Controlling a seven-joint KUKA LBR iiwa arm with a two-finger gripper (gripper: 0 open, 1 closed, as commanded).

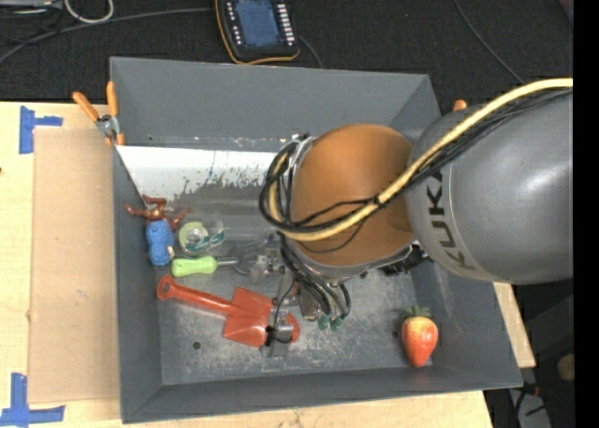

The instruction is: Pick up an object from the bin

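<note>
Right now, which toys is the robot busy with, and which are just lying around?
Job in hand: gripper; red toy shovel, its blade right under the gripper.
Just lying about: toy strawberry; blue toy; small green toy; clear greenish ball.

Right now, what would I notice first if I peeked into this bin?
The arm with its orange cover hangs over the middle of the bin, its gripper down at the blade of a red shovel near the front. A red strawberry sits alone at the front right.
</note>
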